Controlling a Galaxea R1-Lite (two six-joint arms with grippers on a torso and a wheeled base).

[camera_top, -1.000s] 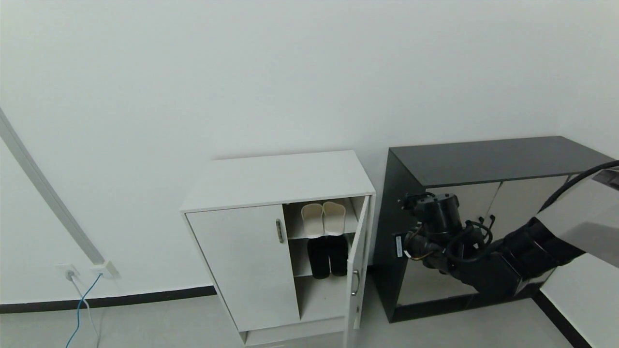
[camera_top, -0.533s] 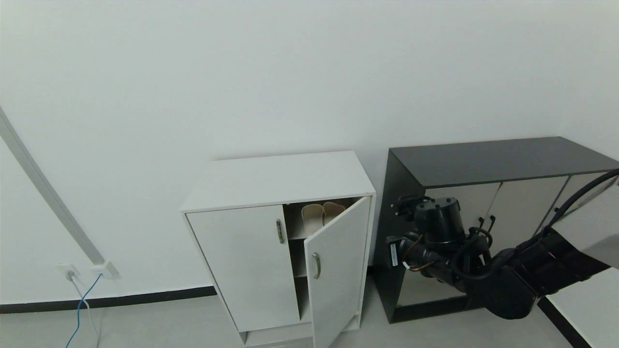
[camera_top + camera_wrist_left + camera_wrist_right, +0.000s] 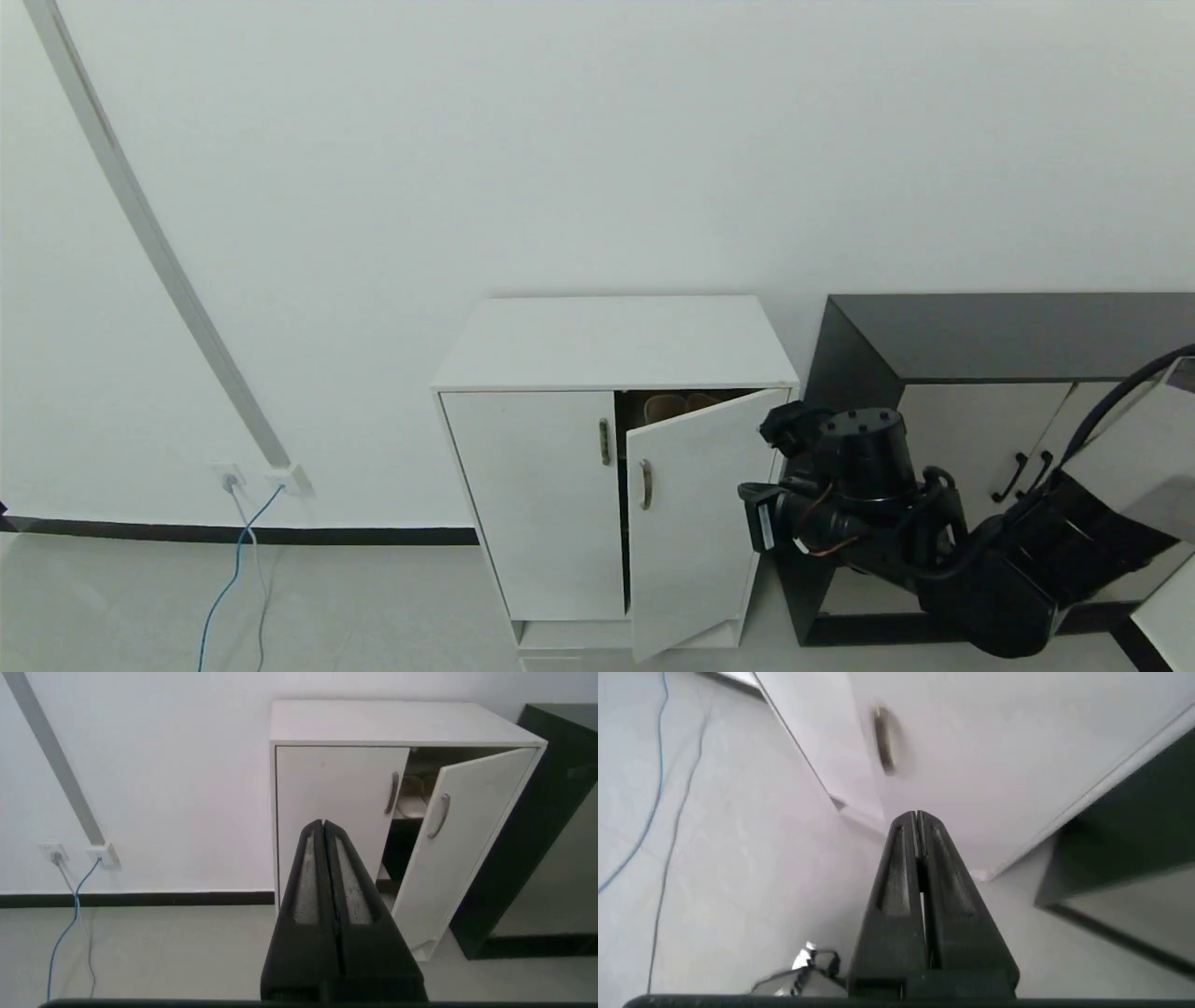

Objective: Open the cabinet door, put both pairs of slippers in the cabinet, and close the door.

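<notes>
The white cabinet [image 3: 611,345] stands against the wall with its left door shut. Its right door [image 3: 695,523] hangs a little ajar. Through the gap at the top, the beige slippers [image 3: 678,406] show on the upper shelf; the shelf below is in shadow. My right arm [image 3: 859,495] is just beside the door's outer face, near its hinge side. My right gripper [image 3: 920,815] is shut and empty, close to the door [image 3: 1018,747] below its handle [image 3: 885,737]. My left gripper [image 3: 324,824] is shut and empty, well back from the cabinet [image 3: 341,793], where the beige slippers [image 3: 413,786] peek out.
A black cabinet [image 3: 1008,327] with pale doors stands right beside the white one. A wall socket [image 3: 229,476] with a blue cable [image 3: 233,569] sits low on the left wall, under a slanted white conduit [image 3: 149,233]. Bare floor [image 3: 327,607] lies in front.
The right door has swung from wide open to almost closed, hiding the dark slippers. My right arm has followed it leftward. The head camera has also shifted.
</notes>
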